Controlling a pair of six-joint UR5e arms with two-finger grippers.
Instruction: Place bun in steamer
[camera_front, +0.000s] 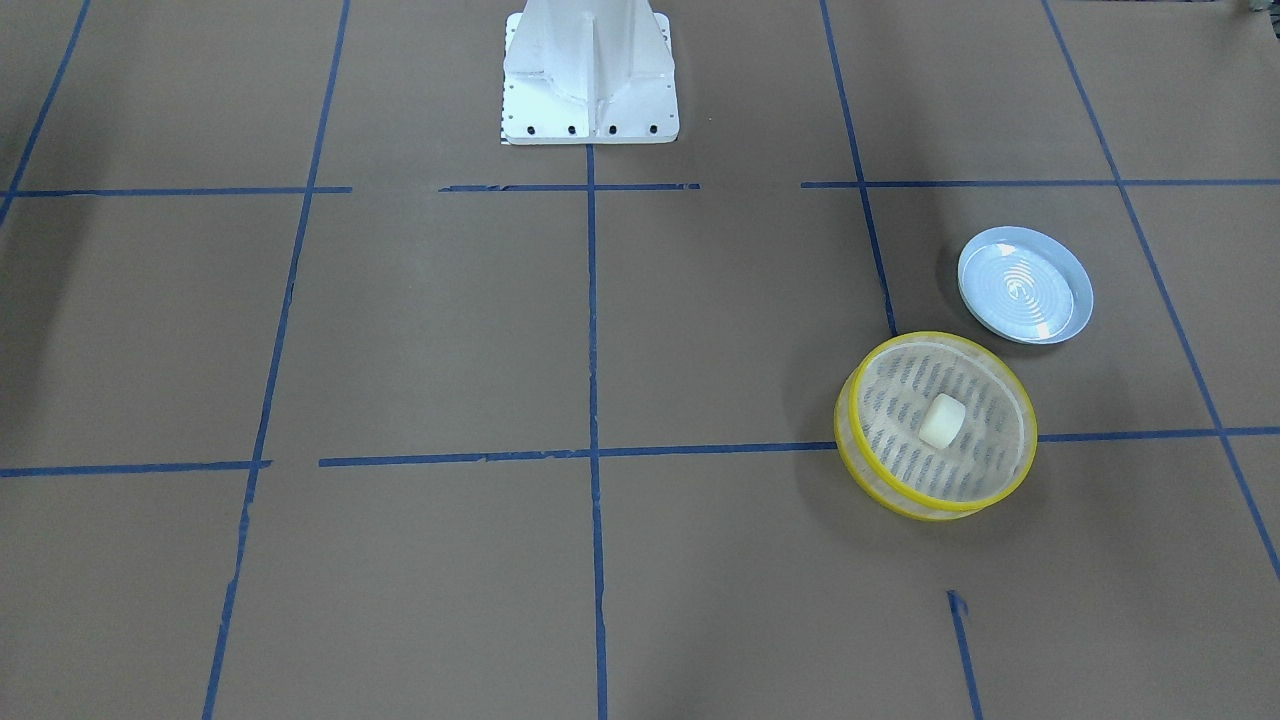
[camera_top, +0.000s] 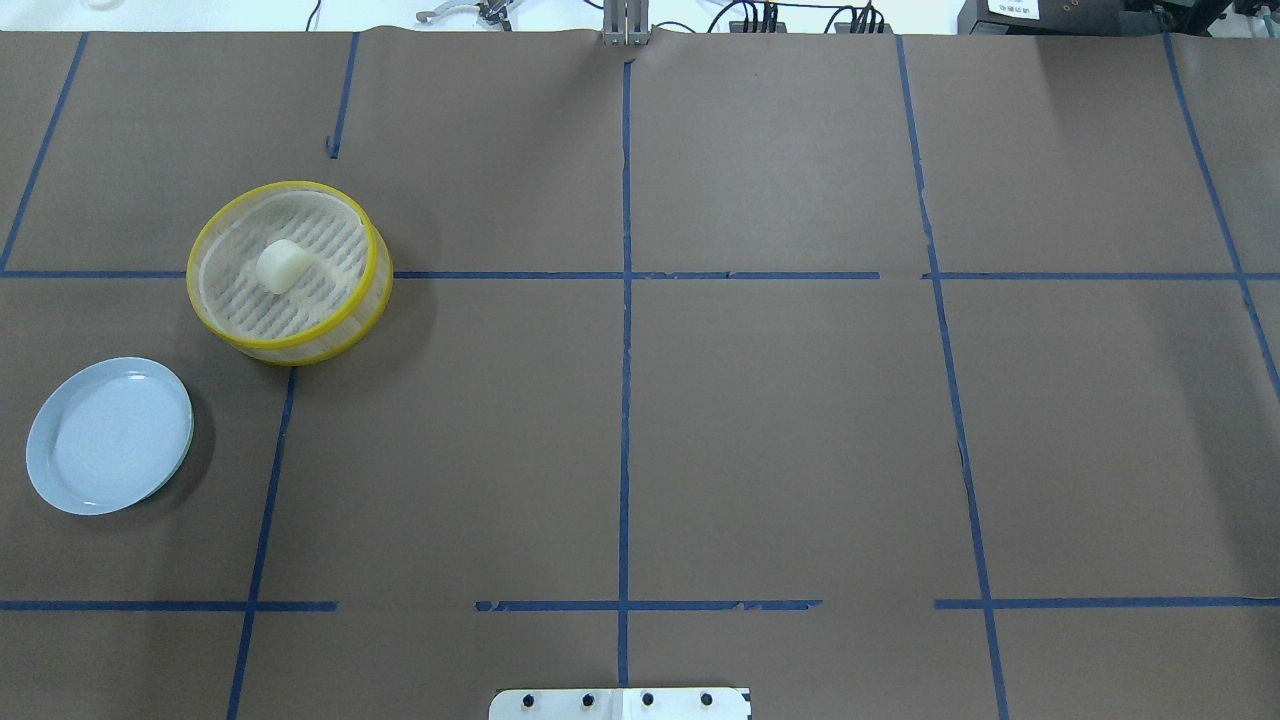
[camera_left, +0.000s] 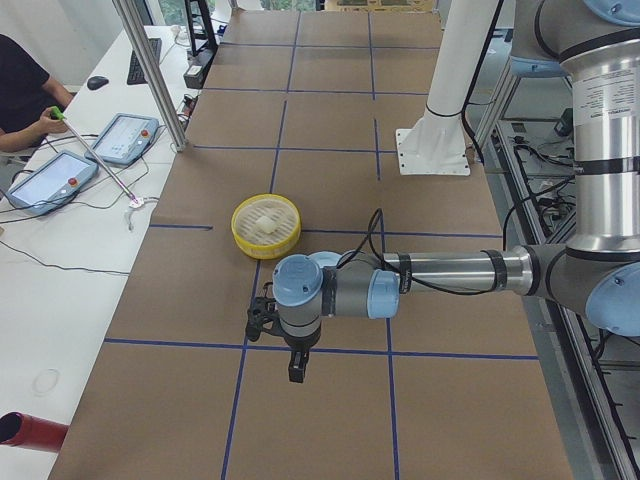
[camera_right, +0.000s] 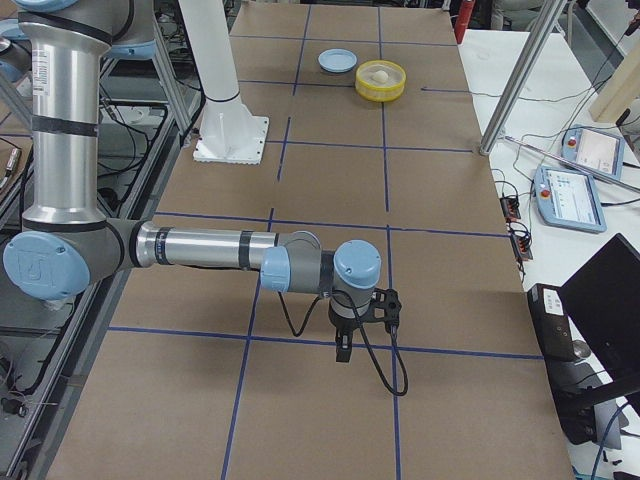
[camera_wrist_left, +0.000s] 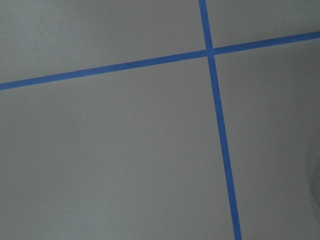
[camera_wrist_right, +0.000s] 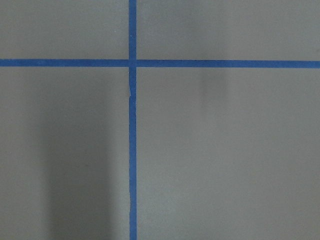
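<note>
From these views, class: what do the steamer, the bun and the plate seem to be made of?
Steamer: likely plastic; glossy yellow rims, translucent wall.
Bun: perhaps foam or rubber; smooth, matte cream.
Plate: plastic or ceramic; glossy reflections.

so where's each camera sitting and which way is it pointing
Front-facing: across the table, facing the robot, steeply down; bun in steamer, plate; only the base shows.
Overhead: behind the robot, looking forward and down; same things, base edge only.
Exterior left: table's left end, looking along it; left arm and left pincer near.
Exterior right: opposite end; right arm and right pincer near.
Left wrist: down on tape lines; no body.
Right wrist: the same.
Shared: front-facing and overhead both show bun, steamer, plate.
</note>
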